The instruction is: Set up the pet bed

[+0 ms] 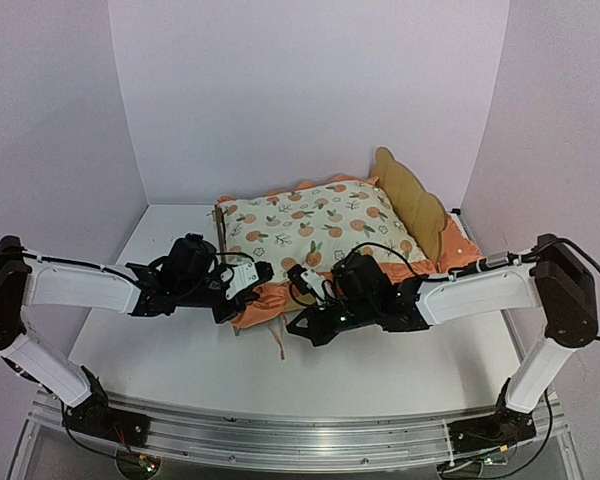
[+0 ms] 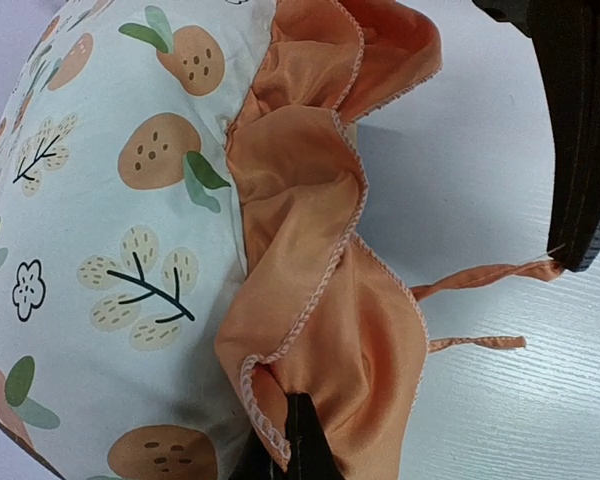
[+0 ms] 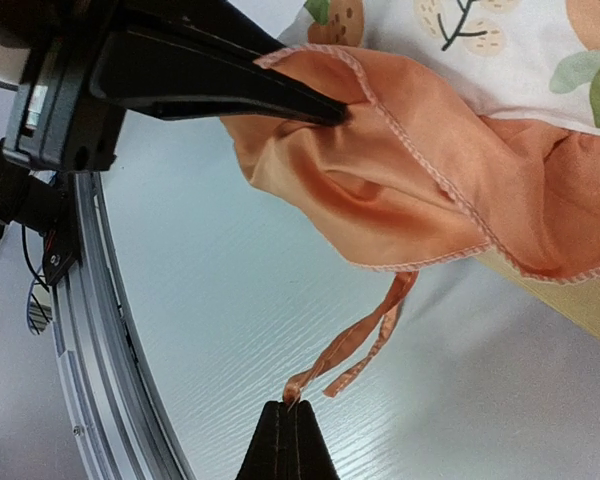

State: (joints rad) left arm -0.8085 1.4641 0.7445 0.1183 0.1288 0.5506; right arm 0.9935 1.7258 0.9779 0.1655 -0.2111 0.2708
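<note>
The pet bed [image 1: 412, 196] stands at the back of the table, its scalloped plywood headboard on the right. An orange-print mattress pad [image 1: 320, 225] with an orange ruffle [image 2: 310, 250] lies on it. At the pad's near corner my left gripper [image 1: 238, 308] [image 2: 300, 402] is shut on the ruffle. My right gripper [image 1: 295, 332] [image 3: 295, 405] is shut on the end of a thin orange tie string [image 3: 360, 335] that hangs from that same corner. A second tie string [image 2: 475, 343] lies loose on the table. A strip of the plywood frame [image 3: 570, 310] shows under the ruffle.
Both arms meet over the white table [image 1: 180, 350] in front of the bed. The aluminium base rail [image 1: 300, 435] runs along the near edge. Grey walls close in the back and both sides.
</note>
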